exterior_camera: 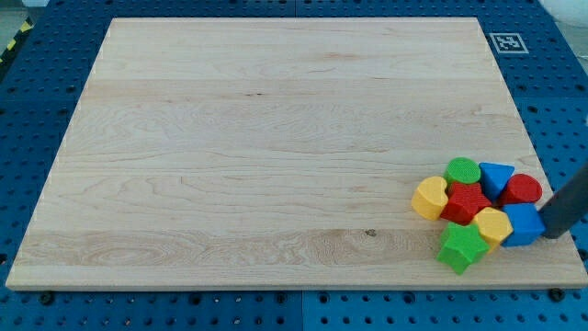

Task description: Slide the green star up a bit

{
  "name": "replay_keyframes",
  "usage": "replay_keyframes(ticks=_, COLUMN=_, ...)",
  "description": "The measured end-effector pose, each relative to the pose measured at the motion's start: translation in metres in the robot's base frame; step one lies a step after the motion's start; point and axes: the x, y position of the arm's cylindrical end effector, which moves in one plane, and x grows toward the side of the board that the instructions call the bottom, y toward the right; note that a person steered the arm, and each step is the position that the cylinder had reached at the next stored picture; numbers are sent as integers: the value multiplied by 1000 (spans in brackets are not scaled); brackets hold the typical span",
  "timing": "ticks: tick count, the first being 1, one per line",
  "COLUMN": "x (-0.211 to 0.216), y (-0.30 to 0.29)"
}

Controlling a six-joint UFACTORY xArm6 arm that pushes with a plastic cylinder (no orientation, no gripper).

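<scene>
The green star (pixel 460 248) lies near the board's bottom right, at the lower edge of a tight cluster of blocks. Above it sit a yellow block (pixel 493 225) and a red block (pixel 466 202). A yellow heart (pixel 429 198) is at the cluster's left, a green cylinder (pixel 462 171) at its top, a blue triangle (pixel 496 176) and a red cylinder (pixel 523 190) at the upper right, and a blue block (pixel 524 224) at the right. My tip (pixel 551 233) touches the blue block's right side, to the right of the green star.
The wooden board (pixel 276 138) lies on a blue perforated table. A white marker tag (pixel 507 42) sits off the board's top right corner. The cluster is close to the board's right and bottom edges.
</scene>
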Motion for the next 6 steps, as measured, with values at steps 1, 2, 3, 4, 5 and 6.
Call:
replay_keyframes(ticks=1, x=0, y=-6)
replay_keyframes(ticks=2, x=0, y=-2)
replay_keyframes(ticks=3, x=9, y=7)
replay_keyframes(ticks=4, x=37, y=6)
replay_keyframes(ticks=5, x=49, y=-4)
replay_keyframes(ticks=6, x=49, y=-42)
